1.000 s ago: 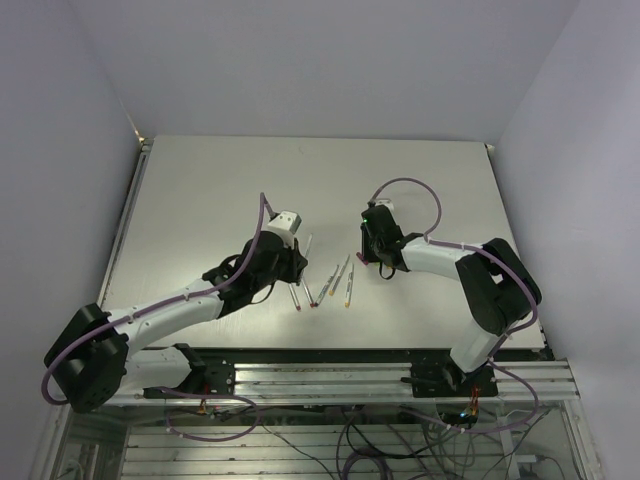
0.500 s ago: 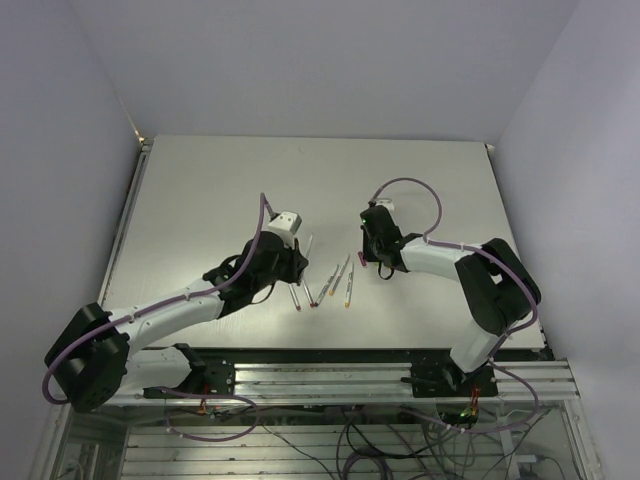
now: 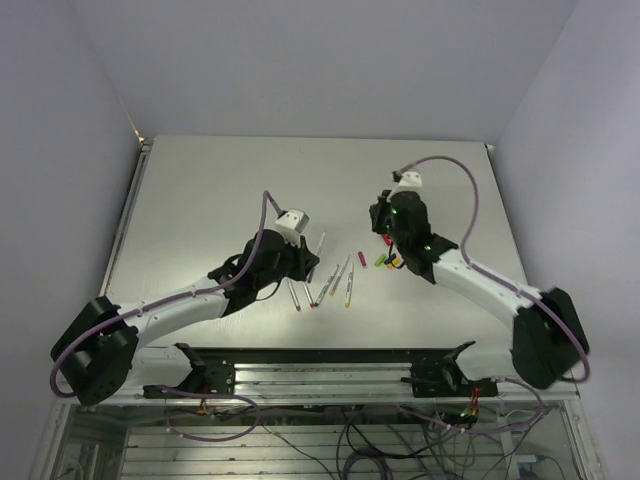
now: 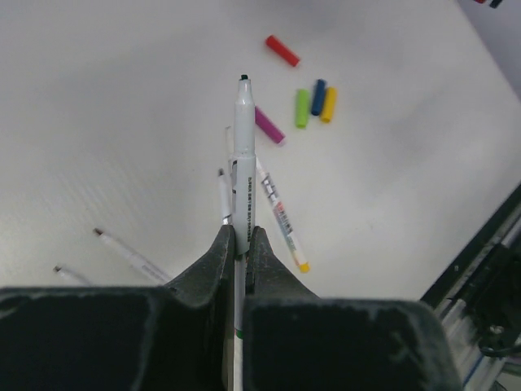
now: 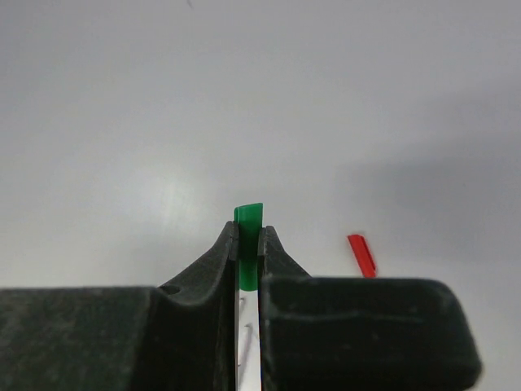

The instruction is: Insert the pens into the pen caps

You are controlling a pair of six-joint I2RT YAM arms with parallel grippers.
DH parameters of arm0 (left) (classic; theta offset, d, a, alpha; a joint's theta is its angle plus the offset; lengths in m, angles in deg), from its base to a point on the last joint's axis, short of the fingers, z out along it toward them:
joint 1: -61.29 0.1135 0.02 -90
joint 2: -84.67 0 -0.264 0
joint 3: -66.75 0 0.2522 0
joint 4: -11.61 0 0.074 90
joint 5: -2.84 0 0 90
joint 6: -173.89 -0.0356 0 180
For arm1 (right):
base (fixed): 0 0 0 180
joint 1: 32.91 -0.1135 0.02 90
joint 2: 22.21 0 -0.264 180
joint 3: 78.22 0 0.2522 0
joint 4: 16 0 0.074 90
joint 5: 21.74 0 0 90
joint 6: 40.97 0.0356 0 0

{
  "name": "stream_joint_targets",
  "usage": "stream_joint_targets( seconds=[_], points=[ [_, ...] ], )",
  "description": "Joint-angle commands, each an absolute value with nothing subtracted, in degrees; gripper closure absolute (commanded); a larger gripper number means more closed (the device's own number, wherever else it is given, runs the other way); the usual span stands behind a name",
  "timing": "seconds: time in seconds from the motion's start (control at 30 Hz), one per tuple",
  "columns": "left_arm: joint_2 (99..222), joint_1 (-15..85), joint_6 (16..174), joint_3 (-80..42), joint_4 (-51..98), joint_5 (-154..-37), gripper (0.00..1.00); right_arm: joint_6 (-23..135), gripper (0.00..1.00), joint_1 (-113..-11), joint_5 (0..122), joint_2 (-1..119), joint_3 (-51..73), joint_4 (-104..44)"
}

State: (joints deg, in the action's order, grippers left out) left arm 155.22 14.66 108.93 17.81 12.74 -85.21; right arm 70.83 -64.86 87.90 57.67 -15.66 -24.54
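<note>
White held pen [image 4: 243,163]: clamped near its back end by the left fingers [image 4: 216,257], which are squeezed right down on it. The dark tip sticks out ahead, up off the worktop [image 3: 200,200], and there's a bit of green low on the barrel between the fingers.
Loose pens [image 3: 296,294]: a messy fan lying flat on the worktop, just right of the left fingers in the top view. The tips look bare where I can make them out.
Yellow-tipped pen [image 4: 281,216]: right-hand edge of that fan, flat, with its yellow end toward the near edge.
Magenta cap [image 4: 268,125]: flat on the worktop between the pens and the other caps.
Lime green cap [image 4: 302,107], blue cap [image 4: 318,85], yellow cap [image 4: 328,104]: bunched side by side on the worktop, blue in the middle. Can't tell if they actually touch.
Red cap [image 4: 282,50]: on its own past that bunch, lying flat near the right arm's tip.
Right fingers [image 5: 220,252]: closed up on a dark green cap [image 5: 248,216]. Its end pokes out past the fingertips, well above the worktop.
</note>
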Motion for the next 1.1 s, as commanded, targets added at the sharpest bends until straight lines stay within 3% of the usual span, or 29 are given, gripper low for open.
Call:
stream_joint_targets(
  seconds=[0.0, 0.33, 0.8, 1.07],
  points=[
    [156.35, 13.64, 109.59, 18.02, 3.30, -93.05, 0.93, 74.24, 1.00, -64.91, 85.04, 47.35, -24.99, -11.00],
    [156.63, 5.26, 109.56, 14.35, 1.78, -90.97, 0.93, 79.70, 1.00, -64.91, 81.56, 28.39, -41.72, 13.32],
    [159.97, 5.11, 113.67, 11.13, -4.88, -97.72, 0.93, 83.94, 1.00, -64.91, 71.63, 27.73, -46.24, 29.01],
    [160.11, 5.12, 113.49, 9.94, -6.51, -97.77, 0.93, 86.74, 1.00, -64.91, 69.82, 28.71, -46.44, 30.04]
  ],
)
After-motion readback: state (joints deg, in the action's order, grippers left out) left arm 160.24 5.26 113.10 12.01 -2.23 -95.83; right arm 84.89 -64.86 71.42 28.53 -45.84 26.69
